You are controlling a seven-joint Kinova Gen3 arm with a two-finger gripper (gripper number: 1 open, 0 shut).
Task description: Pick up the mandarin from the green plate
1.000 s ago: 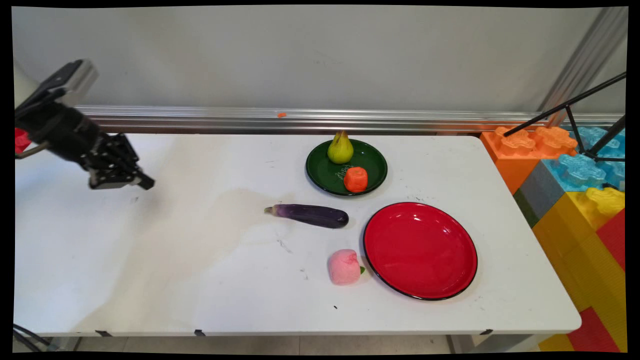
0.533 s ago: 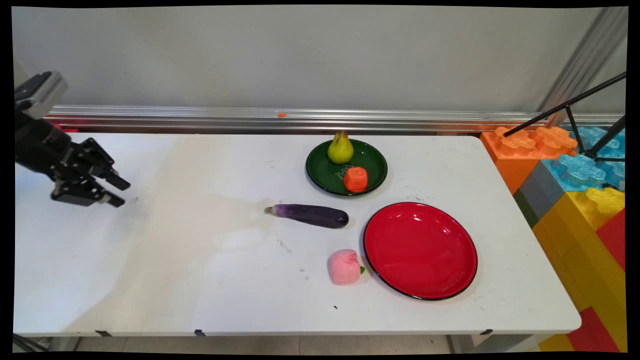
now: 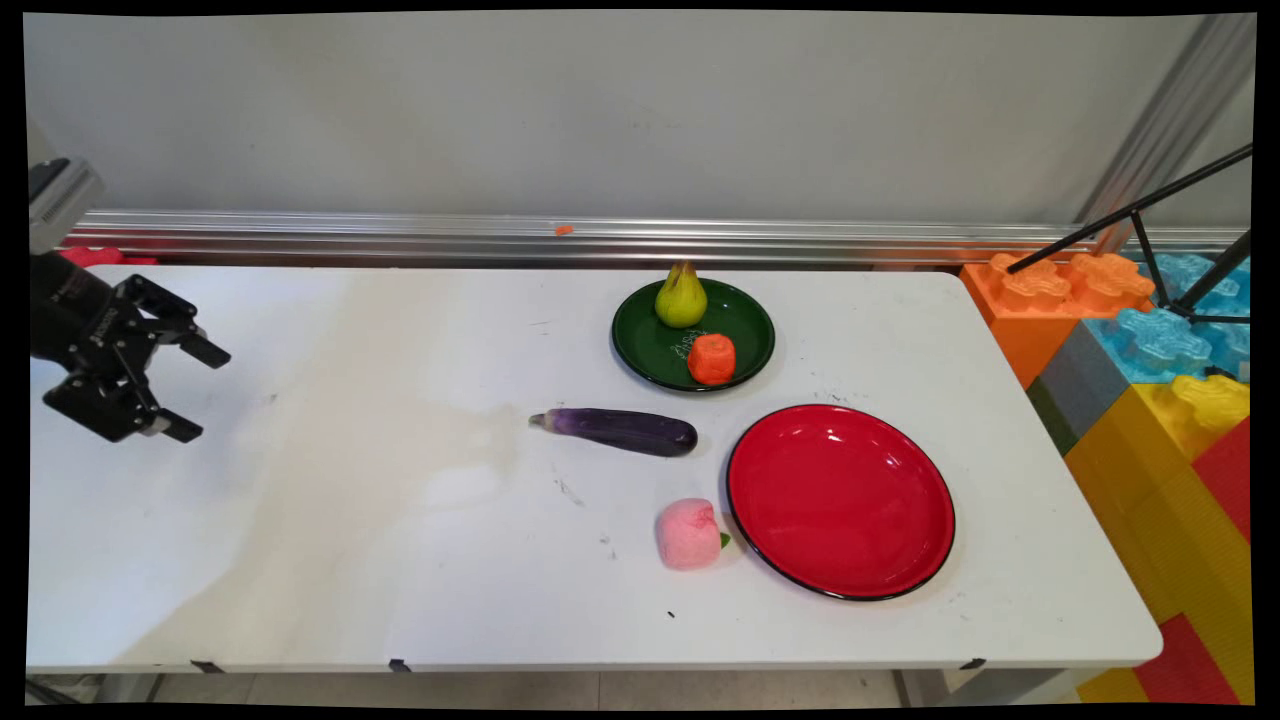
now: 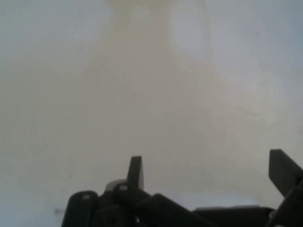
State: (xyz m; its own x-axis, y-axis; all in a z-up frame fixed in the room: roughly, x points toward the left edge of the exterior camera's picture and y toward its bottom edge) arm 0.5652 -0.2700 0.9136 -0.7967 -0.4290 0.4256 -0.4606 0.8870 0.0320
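- Currently the gripper (image 3: 192, 392) hangs over the far left of the bench (image 3: 400, 560), fingers spread apart, holding nothing.
- Hand view: only bare bench surface (image 4: 151, 85) ahead of the two fingertips (image 4: 135, 171); no object between them.
- Nearest object is the purple eggplant (image 3: 615, 430), lying flat near the bench middle, well apart from the gripper.
- Just beyond the eggplant: green plate (image 3: 745, 375) with a yellow-green pear (image 3: 681, 298) standing at its far rim and an orange fruit (image 3: 711, 359) at its near side.
- Red plate (image 3: 840, 500) sits right of the eggplant with nothing on it; pink plush peach (image 3: 688, 534) lies just beside its left rim, touching or nearly so, can't tell.
- Judgement: no grasp in hand; gripper is parked away from every object.
- Any pickup would call for a long reach right across the bench first, then lowering over the object.
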